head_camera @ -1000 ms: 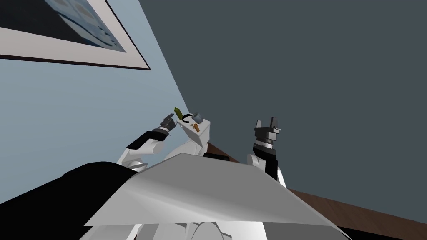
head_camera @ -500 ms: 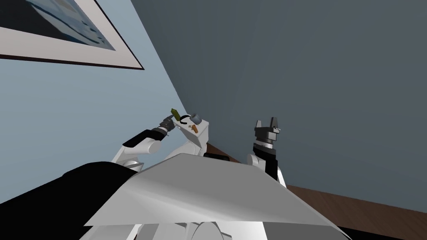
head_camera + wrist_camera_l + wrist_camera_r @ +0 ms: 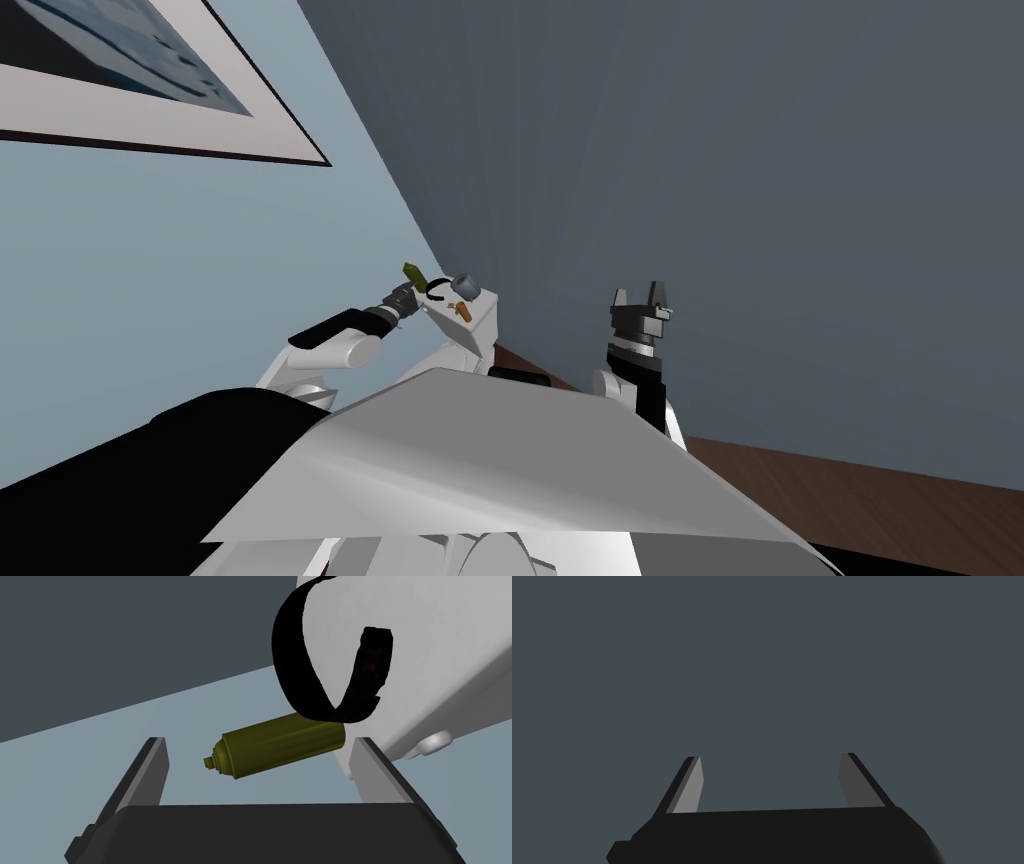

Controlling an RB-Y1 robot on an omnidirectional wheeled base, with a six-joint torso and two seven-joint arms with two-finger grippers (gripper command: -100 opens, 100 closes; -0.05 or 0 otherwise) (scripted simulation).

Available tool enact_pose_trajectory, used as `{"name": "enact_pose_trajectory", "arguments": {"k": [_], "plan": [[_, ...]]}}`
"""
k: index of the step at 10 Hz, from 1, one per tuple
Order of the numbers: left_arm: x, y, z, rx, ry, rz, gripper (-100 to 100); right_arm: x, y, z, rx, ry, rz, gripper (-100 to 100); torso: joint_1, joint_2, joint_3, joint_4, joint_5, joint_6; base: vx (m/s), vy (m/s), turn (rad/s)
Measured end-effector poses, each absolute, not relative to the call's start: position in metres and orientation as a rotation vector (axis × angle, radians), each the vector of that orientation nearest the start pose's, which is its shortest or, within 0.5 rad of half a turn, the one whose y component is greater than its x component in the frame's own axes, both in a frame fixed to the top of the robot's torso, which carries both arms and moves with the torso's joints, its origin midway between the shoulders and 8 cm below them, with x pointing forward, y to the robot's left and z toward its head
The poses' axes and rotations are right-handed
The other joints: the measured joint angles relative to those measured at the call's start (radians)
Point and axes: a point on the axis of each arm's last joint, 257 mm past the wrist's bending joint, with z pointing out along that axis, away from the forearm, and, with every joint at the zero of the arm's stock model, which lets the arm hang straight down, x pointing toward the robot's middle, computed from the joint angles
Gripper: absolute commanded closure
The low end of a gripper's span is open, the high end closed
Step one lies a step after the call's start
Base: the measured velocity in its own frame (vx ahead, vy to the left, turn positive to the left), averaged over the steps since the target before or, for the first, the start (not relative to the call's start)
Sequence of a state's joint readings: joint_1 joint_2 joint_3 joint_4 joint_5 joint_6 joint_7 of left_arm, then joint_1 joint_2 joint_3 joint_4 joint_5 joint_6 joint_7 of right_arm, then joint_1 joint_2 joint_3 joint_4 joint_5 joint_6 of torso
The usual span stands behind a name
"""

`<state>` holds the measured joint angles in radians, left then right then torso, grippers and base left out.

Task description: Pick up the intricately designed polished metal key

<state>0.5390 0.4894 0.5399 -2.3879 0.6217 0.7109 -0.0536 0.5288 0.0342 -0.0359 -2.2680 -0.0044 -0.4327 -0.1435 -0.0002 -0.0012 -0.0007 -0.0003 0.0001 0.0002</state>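
Two hazards, judging from here. Left claw (image 3: 260, 742) spread wide and empty, aimed at an olive canister (image 3: 282, 746) just ahead of the gap between its blades, beside a black band (image 3: 300, 676) at the edge of the white worktop (image 3: 440, 636). Risk of seizing the wrong thing, or rolling it off, by closing now. Key (image 3: 463, 311) (small, orange-brown) just left of centre in the head view, on the worktop past the band, near a grey cup (image 3: 466, 287), apart from the blades. Flat and tiny, so easily nudged or missed. Right claw (image 3: 769, 757) spread, empty, raised right of centre.
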Motion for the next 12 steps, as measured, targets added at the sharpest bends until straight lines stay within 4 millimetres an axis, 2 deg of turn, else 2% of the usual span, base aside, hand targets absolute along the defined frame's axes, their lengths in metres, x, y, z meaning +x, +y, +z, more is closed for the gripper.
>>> {"name": "enact_pose_trajectory", "arguments": {"k": [12], "plan": [[0.336,0.466,-0.158,-1.593,1.513,-0.661,-100,0.351,-0.302,-0.003,0.824,0.600,1.363,0,0.000,0.000,0.000,0.000,0.000,0.000,0.012,-0.001,-0.068]]}}
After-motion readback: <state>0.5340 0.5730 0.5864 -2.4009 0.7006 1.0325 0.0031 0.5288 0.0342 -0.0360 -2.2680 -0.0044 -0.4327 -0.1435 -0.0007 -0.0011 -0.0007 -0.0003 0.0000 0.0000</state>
